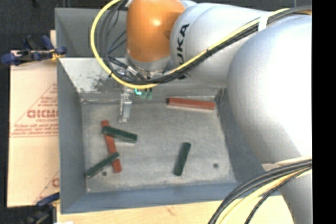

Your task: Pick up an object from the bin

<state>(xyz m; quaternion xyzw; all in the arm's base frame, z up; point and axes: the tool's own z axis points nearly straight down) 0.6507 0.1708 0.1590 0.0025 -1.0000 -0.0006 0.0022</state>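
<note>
Camera view shows grey bin floor [152, 157] beneath jaws whose state cannot be told.

Arm [252, 76] covers the bin's [68, 113] right wall and far right corner; the floor beneath it is unseen. The arm is cut off at the right and near edges of the view. Gripper [125, 114]: top hidden under orange cover [149, 23]. Red bar [191, 104] by the far wall: right end in the arm's shadow, extent unclear. Red stick [110, 145], near left, is partly hidden where far green stick [122, 135] and near green stick [102, 165] cross it. Dark speck [215, 166], near right: too small to identify.
</note>
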